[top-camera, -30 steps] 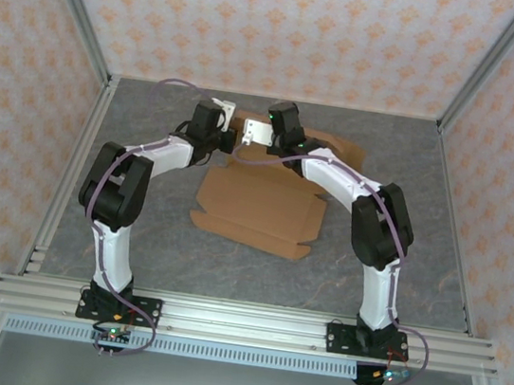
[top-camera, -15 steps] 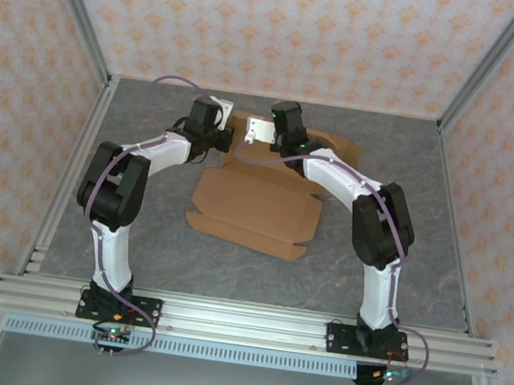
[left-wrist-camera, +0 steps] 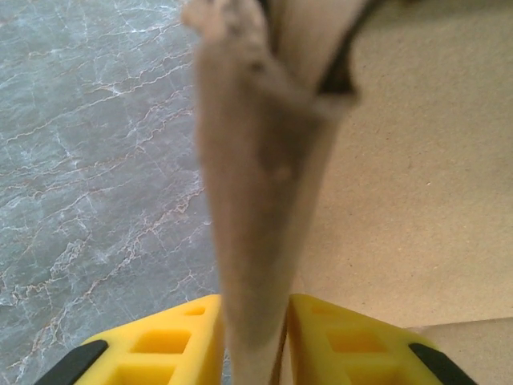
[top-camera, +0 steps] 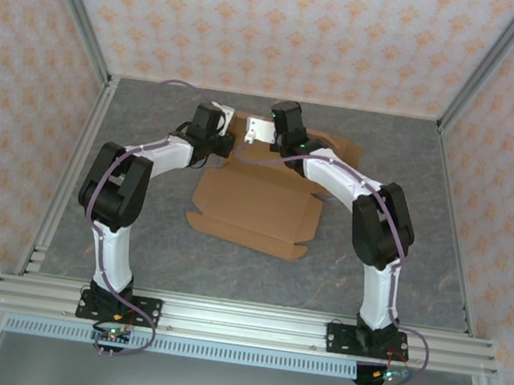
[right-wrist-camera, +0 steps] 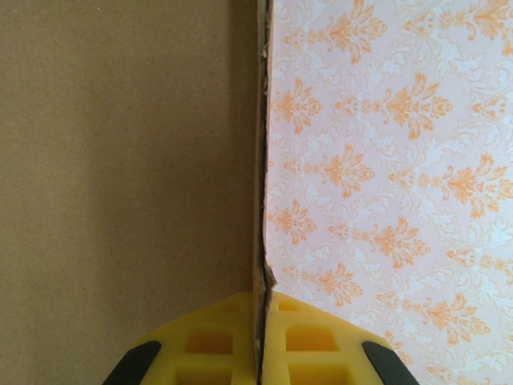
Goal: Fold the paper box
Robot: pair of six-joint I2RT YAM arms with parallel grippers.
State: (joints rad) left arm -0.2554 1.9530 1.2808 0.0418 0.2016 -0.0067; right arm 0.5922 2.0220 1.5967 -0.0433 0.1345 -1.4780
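The paper box (top-camera: 255,207) is a brown die-cut cardboard sheet lying flat mid-table, its far part raised between the two wrists. My left gripper (top-camera: 228,143) is at the sheet's far left corner. In the left wrist view its yellow fingers (left-wrist-camera: 180,337) stand slightly apart around an upright folded flap (left-wrist-camera: 256,160), with a thin dark gap on the right side. My right gripper (top-camera: 249,134) sits just beside it. In the right wrist view that gripper (right-wrist-camera: 261,295) is shut on the thin edge of a raised cardboard panel (right-wrist-camera: 120,160).
The grey marbled table (top-camera: 134,252) is ringed by patterned walls (top-camera: 290,25) and aluminium posts (top-camera: 77,9). A rail (top-camera: 239,319) at the near edge carries both arm bases. Bare table lies left, right and in front of the sheet.
The sheet's near edge has slid slightly to the left. The left wrist has shifted a little at the far corner. Both arms otherwise keep their places.
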